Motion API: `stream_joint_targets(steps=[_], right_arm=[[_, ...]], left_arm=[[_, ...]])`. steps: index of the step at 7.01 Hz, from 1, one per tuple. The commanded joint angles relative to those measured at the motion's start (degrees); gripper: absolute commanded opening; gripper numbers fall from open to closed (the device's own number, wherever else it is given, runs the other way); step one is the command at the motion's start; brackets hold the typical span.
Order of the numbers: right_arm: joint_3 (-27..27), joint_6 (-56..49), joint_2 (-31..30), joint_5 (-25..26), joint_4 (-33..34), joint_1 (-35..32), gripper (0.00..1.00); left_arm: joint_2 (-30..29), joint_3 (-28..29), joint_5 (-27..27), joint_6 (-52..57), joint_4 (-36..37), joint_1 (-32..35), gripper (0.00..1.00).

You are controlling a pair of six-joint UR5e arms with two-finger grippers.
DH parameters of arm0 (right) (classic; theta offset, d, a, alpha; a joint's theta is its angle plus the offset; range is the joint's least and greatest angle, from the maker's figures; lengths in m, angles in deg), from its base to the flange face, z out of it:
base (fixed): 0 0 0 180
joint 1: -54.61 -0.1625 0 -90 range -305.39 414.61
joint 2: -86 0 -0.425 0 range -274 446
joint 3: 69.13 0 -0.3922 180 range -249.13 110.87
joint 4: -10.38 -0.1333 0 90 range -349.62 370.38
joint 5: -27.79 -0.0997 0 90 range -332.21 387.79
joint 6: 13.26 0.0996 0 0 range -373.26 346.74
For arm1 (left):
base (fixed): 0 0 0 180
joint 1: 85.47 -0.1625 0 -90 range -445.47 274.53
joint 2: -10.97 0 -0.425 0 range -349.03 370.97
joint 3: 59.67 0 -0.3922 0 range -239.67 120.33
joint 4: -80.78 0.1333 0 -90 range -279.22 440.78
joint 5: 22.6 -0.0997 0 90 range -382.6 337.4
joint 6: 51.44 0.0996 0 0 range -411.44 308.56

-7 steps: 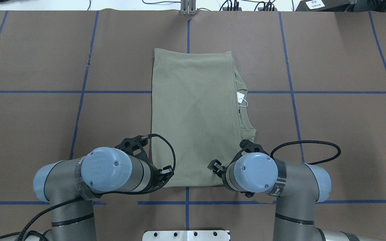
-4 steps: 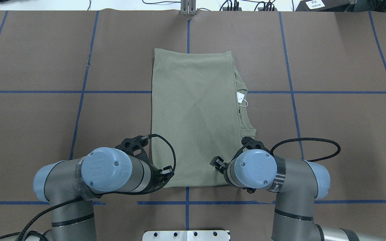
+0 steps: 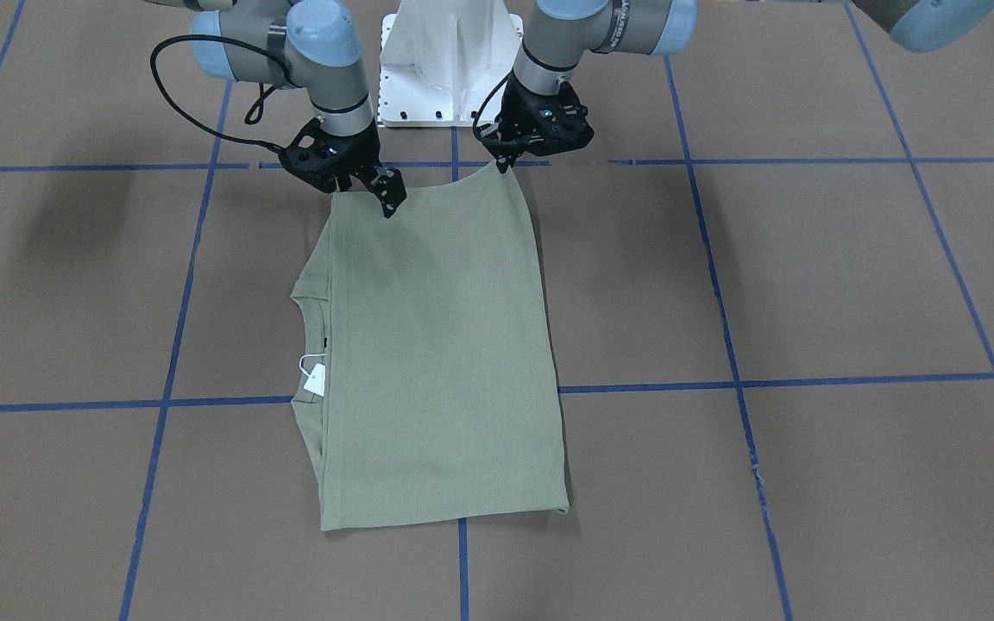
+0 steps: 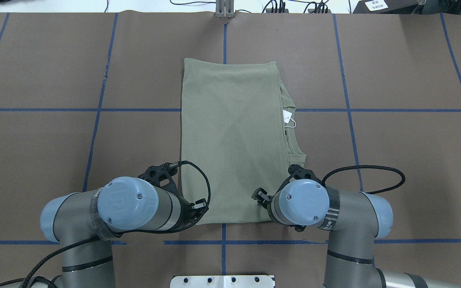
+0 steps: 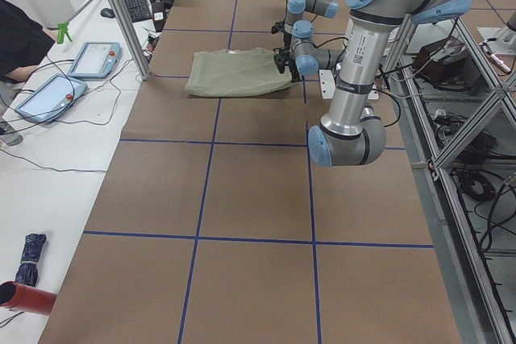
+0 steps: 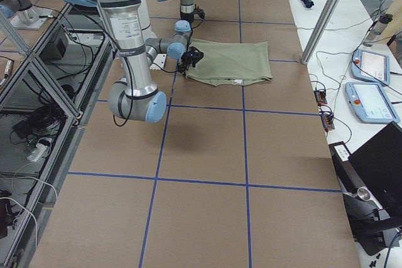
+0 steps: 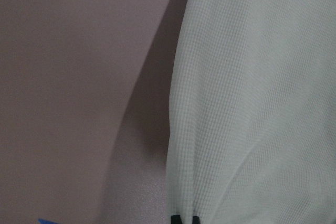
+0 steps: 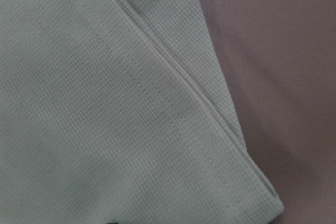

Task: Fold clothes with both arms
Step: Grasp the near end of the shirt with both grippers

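The sage-green shirt (image 3: 437, 362) lies folded into a long rectangle at the table's middle (image 4: 230, 132), with its neck and white hang tag (image 3: 315, 379) on the robot's right side. My left gripper (image 3: 501, 164) is shut on the shirt's near left corner and holds it a little above the table; in the left wrist view the cloth (image 7: 252, 103) hangs from the fingertips (image 7: 184, 219). My right gripper (image 3: 386, 197) hovers low over the near right corner and looks open. The right wrist view shows the hem and the table cover beside it close up.
The white pedestal base (image 3: 449, 60) stands just behind the shirt's near edge. Blue tape lines (image 4: 346, 110) cross the brown table cover. Teach pendants (image 5: 93, 58) and cables lie on the white bench beyond the table's far edge.
My right gripper has shifted slightly away from the robot, over the shirt's near right corner. The left arm and the shirt have not visibly moved.
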Motion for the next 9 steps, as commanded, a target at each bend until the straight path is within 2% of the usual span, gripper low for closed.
stream_joint_targets(steps=[1,2,3,7,9], right_arm=[[0.41,0.00,0.12,-0.35,0.07,0.01,0.29],[0.68,0.00,0.21,-0.44,-0.02,0.01,0.08],[0.59,0.00,0.99,-0.44,0.07,0.01,0.00],[1.11,0.44,1.61,0.00,0.33,-0.08,0.00],[6.27,-0.26,-1.27,-0.53,0.50,-0.08,0.00]], left_arm=[[-0.03,0.08,-0.02,0.00,0.00,-0.02,0.00],[0.06,0.08,-0.03,0.00,0.00,-0.02,0.00],[0.06,0.08,-0.03,0.09,-0.09,-0.10,0.00],[0.06,-0.18,0.06,0.09,0.00,-0.02,0.00],[2.06,-5.86,-0.03,0.00,2.87,-0.98,0.00]])
